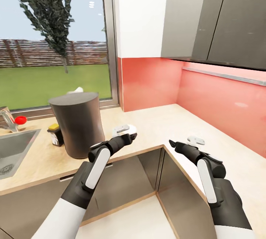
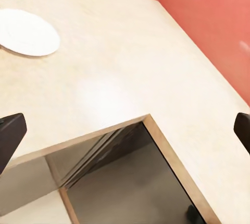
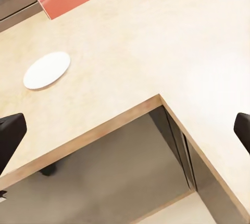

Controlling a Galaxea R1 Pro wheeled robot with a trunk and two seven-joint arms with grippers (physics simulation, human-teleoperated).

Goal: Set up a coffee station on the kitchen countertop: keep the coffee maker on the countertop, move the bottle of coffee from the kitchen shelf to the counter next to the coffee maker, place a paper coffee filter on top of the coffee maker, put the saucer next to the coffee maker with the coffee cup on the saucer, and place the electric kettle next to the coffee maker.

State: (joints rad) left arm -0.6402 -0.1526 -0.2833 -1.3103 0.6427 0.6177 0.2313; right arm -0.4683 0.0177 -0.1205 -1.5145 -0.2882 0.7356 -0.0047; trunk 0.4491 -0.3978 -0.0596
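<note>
With both the left gripper [image 1: 130, 136] and right gripper [image 1: 173, 143] hanging spread and empty, the coffee maker [image 1: 77, 124] is standing with the paper coffee filter [image 1: 75, 90] atop, the bottle of coffee [image 1: 55, 134] just beside, the saucer [image 2: 27, 31] lying nearby, cup and kettle seemingly remaining.

coffee maker [image 1: 78, 124]: 1 | paper coffee filter [image 1: 76, 90]: 1 | bottle of coffee [image 1: 55, 134]: 1 | saucer [image 2: 27, 32]: 1 | claws: 2

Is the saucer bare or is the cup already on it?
Bare. The saucer lies flat on the kitchen countertop with nothing on it, as the right wrist view also shows.
</note>
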